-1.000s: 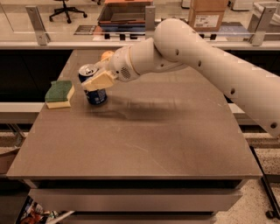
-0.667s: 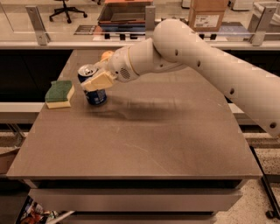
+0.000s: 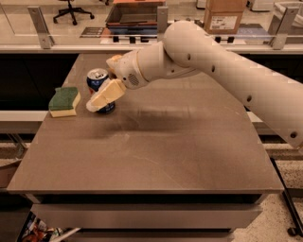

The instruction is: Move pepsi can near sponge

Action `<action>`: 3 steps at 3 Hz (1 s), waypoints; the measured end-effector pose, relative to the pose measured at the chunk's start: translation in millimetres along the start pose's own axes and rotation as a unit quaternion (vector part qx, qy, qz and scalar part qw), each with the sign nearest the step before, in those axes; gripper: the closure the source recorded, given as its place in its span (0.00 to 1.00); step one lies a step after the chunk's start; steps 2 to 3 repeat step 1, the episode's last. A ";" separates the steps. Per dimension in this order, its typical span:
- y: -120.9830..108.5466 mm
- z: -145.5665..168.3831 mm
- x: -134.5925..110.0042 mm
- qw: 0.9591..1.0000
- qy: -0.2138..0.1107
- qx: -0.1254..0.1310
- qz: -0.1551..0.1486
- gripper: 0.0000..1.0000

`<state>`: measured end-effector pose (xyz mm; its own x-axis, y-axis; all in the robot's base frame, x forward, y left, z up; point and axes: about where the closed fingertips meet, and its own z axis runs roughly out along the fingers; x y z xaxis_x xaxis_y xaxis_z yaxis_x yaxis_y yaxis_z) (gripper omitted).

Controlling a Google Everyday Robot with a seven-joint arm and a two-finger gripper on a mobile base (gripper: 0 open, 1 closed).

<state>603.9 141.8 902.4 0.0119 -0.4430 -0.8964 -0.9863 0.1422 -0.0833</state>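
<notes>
Single high view, looking down across the table (image 3: pixel 189 151), mid-range, end effector (image 3: pixel 100 97) toward upper left

Probably an office: desk chair (image 3: pixel 71 9), glass partitions (image 3: pixel 19 28) behind the table (image 3: pixel 165 156) beneath the gripper (image 3: pixel 102 92).

Brown table (image 3: pixel 156 142) carrying a sponge (image 3: pixel 64 100) and a pepsi can (image 3: pixel 97 77)
The sponge is lying flat, green side up, near the table's left edge. The can is standing upright just beside it to the right, and the gripper (image 3: pixel 102 92) is sitting at the can, low over the tabletop.
</notes>
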 end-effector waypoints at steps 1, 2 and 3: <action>0.1 0.1 0.0 1.000 0.000 0.000 0.000 0.00; 0.1 0.1 0.0 1.000 0.000 0.000 0.000 0.00; 0.1 0.1 0.0 1.000 0.000 0.000 0.000 0.00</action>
